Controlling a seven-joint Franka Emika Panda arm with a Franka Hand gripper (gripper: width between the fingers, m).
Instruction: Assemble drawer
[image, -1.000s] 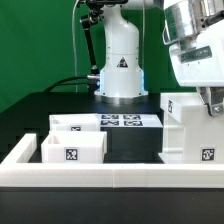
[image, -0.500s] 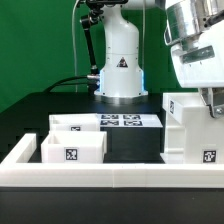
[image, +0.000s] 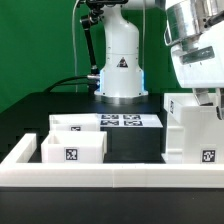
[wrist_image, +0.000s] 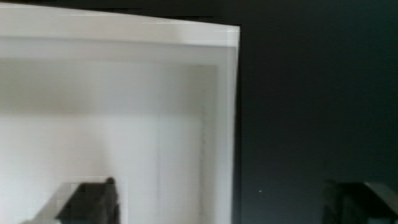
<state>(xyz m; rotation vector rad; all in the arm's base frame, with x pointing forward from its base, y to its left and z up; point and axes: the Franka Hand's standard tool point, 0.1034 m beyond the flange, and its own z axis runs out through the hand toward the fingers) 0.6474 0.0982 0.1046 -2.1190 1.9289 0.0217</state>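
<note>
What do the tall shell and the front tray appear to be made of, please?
The tall shell looks like white plastic, matte to faintly satin: uniform opaque colour, smooth flat walls, crisp edges, no sharp glints. The front tray looks the same; its black-and-white tag seems printed, perhaps a sticker.

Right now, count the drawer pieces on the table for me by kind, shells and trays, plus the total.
Shells: 1, the hollow shell
Trays: 2, the front tray and the rear tray
Total: 3
</note>
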